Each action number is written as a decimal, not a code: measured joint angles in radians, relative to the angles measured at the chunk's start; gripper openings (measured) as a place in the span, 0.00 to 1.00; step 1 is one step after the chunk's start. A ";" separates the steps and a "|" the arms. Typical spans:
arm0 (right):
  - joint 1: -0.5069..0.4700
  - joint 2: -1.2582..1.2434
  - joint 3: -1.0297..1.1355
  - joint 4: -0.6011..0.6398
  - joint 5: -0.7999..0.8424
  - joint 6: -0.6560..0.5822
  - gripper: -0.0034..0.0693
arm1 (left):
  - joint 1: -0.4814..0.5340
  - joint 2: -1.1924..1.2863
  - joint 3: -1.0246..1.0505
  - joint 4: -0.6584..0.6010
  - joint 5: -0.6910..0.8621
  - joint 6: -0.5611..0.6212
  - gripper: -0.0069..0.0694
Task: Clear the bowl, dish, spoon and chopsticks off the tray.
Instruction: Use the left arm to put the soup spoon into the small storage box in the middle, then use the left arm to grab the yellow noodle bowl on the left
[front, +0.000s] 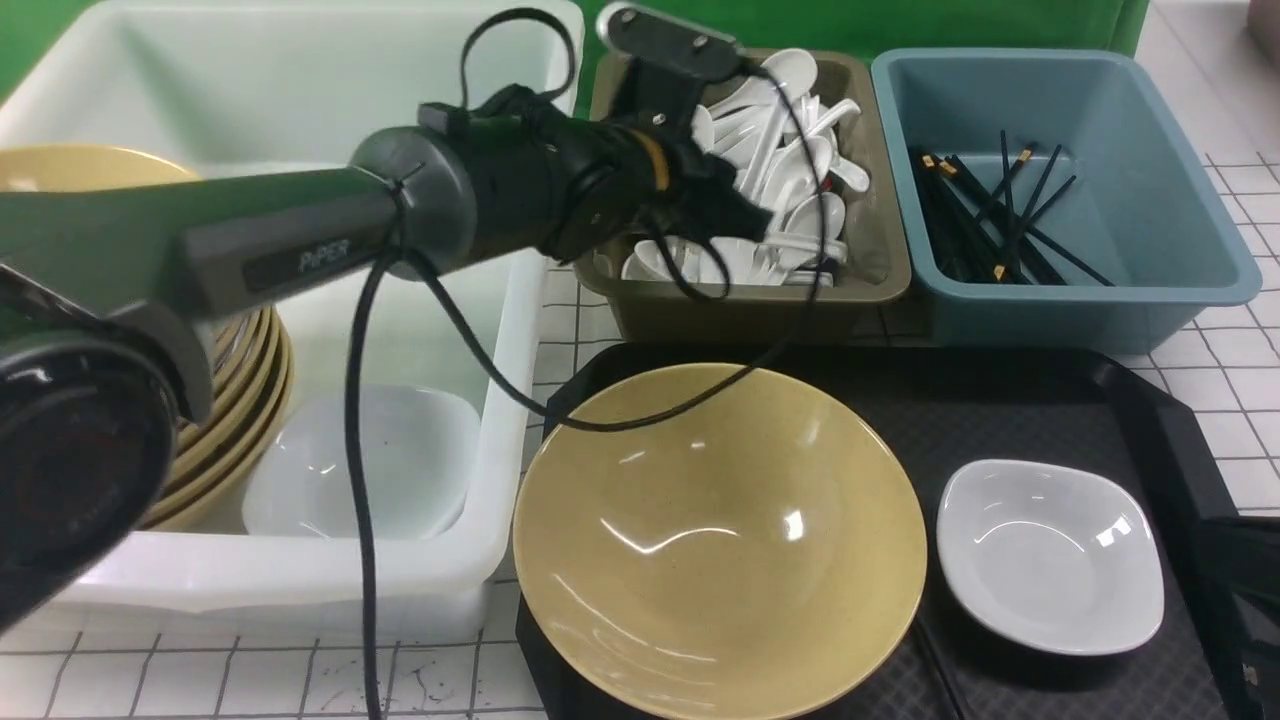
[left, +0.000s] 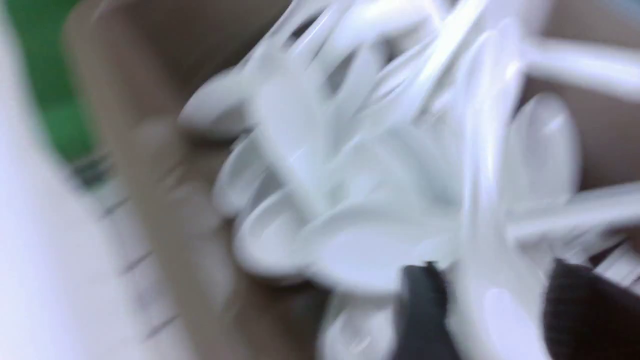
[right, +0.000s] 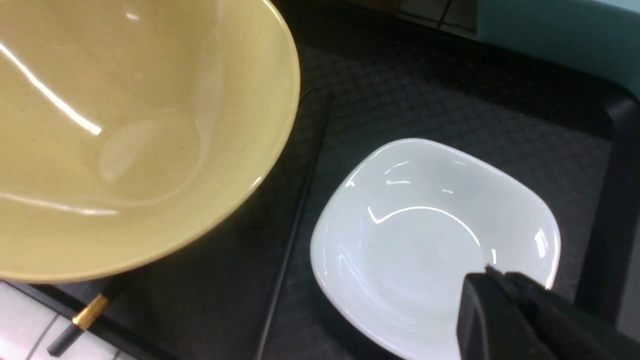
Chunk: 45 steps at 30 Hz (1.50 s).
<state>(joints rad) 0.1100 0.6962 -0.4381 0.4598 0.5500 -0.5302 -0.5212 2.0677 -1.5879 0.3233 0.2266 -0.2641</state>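
The yellow bowl (front: 720, 540) sits on the left half of the black tray (front: 1000, 400); it also shows in the right wrist view (right: 135, 125). The white dish (front: 1050, 555) lies to its right. A black chopstick (right: 295, 220) lies between them, and another with a gold-banded end (right: 90, 310) lies under the bowl. My left gripper (front: 740, 215) reaches into the olive tub of spoons. In the blurred left wrist view its fingers (left: 425, 305) stand either side of a white spoon (left: 500, 310). My right gripper (right: 492, 275) is shut and empty, held up to the right of the dish.
A white tub (front: 300, 100) at the left holds stacked yellow bowls (front: 230, 400) and a white dish (front: 360, 460). The olive tub (front: 750, 300) holds many white spoons. The blue tub (front: 1060, 180) holds black chopsticks. All stand on a white tiled table (front: 1250, 400).
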 joint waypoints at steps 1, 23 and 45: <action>0.000 0.000 0.000 0.000 0.000 0.000 0.11 | 0.000 -0.014 -0.009 0.002 0.069 0.005 0.58; 0.000 0.000 0.000 0.002 0.001 0.000 0.12 | -0.168 0.005 -0.106 -0.168 0.799 0.644 0.69; 0.001 0.000 0.000 0.022 0.041 0.000 0.14 | -0.104 -0.422 -0.130 -0.373 0.819 0.700 0.10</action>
<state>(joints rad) 0.1112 0.6962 -0.4381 0.4820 0.5908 -0.5302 -0.6256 1.6453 -1.7179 -0.0492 1.0458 0.4361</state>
